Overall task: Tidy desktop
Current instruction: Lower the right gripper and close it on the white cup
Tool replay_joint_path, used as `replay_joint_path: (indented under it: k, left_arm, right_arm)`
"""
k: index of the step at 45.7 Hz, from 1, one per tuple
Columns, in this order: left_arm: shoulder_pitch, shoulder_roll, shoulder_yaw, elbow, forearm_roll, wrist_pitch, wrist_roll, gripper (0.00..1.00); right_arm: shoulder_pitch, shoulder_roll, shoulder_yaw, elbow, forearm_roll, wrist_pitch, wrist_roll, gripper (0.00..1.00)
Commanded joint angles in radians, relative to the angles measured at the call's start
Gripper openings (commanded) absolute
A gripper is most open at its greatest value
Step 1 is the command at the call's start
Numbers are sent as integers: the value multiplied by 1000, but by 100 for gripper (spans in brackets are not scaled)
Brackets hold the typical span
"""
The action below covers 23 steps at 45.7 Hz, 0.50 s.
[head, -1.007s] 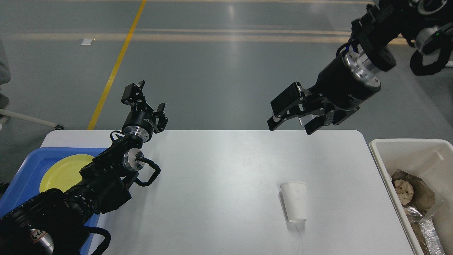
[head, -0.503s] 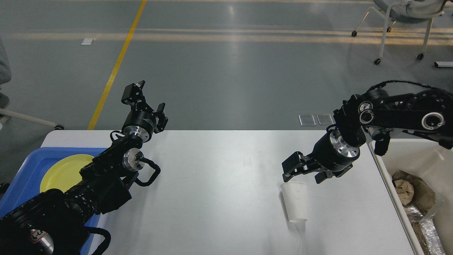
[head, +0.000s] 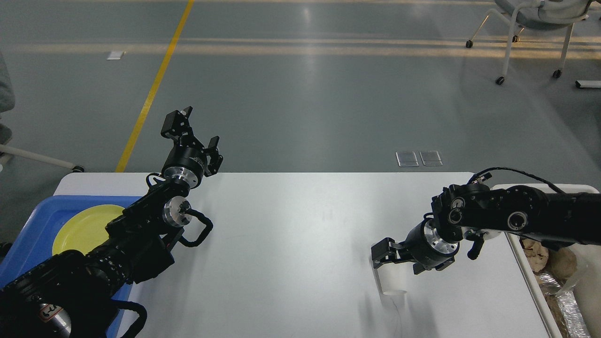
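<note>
Our right gripper (head: pixel 399 257) sits low over the desktop (head: pixel 291 244) at about four o'clock, fingers spread astride the upper end of a white cup (head: pixel 390 281) standing upright; whether they touch it we cannot tell. Our left gripper (head: pixel 192 134) hangs at ten o'clock, fingers apart, holding nothing. The cup looks thin: closing hard could crush it, and a finger nudging its wall could tip it over. The bin (head: pixel 558 190) waits at three o'clock.
</note>
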Motion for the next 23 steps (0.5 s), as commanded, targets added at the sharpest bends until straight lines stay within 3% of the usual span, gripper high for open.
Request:
replay_joint_path:
  k: [1,23]
  left_arm:
    - [0,0,0,0,0,0,0,100]
    - [0,0,0,0,0,0,0,100]
  right_arm:
    - [-42,16,-1,-31,-28,-7,1,100]
    - [-117,51,2,-36,-47,-96,1,100]
